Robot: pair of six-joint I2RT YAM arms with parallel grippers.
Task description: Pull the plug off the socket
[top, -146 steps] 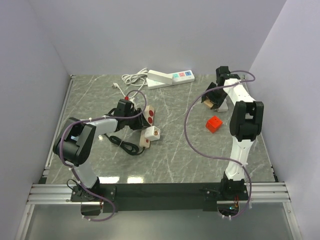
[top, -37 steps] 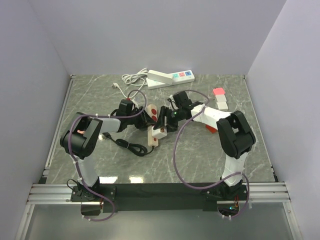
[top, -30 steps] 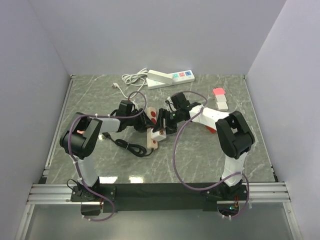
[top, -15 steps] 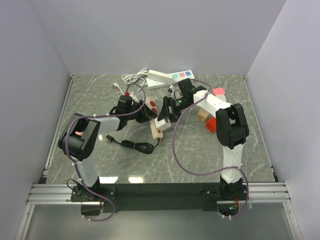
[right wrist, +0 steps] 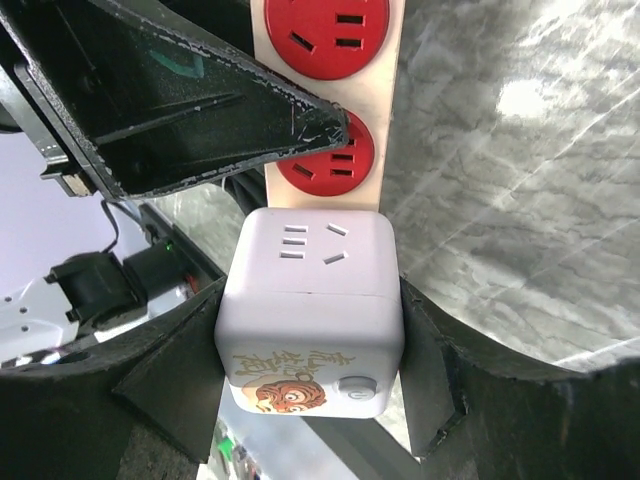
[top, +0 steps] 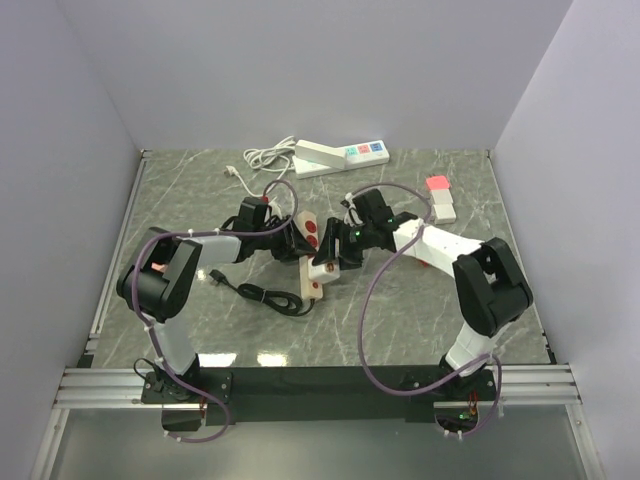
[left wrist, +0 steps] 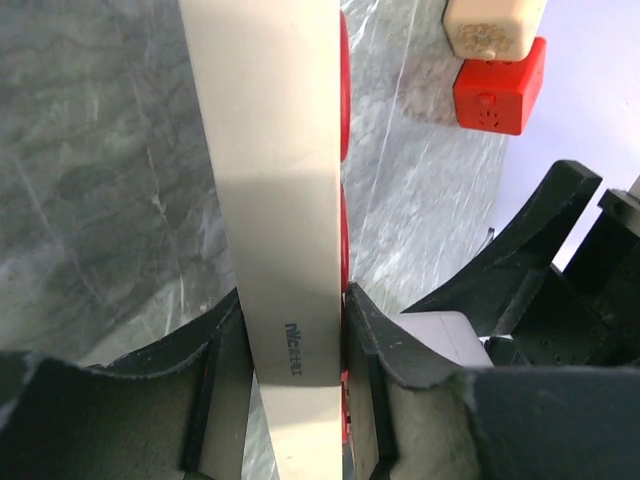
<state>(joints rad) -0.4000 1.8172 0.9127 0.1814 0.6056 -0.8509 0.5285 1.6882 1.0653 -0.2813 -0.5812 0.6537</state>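
Observation:
My left gripper is shut on a cream power strip with red sockets. In the left wrist view the strip stands edge-on between my fingers. My right gripper is shut on a white cube adapter with a tiger sticker, which sits against the strip just past its second red socket. A thin black cord coils on the table by the strip. Its small black plug lies loose on the table to the left, apart from both grippers.
A white power strip with coloured switches and its white cord lie at the back. A pink and white block sits at the back right. A red cube and a beige cube lie beyond the held strip.
The right arm came over from the far right and closed on the cube adapter. In the last half second both grippers and the strip shifted back toward the near side.

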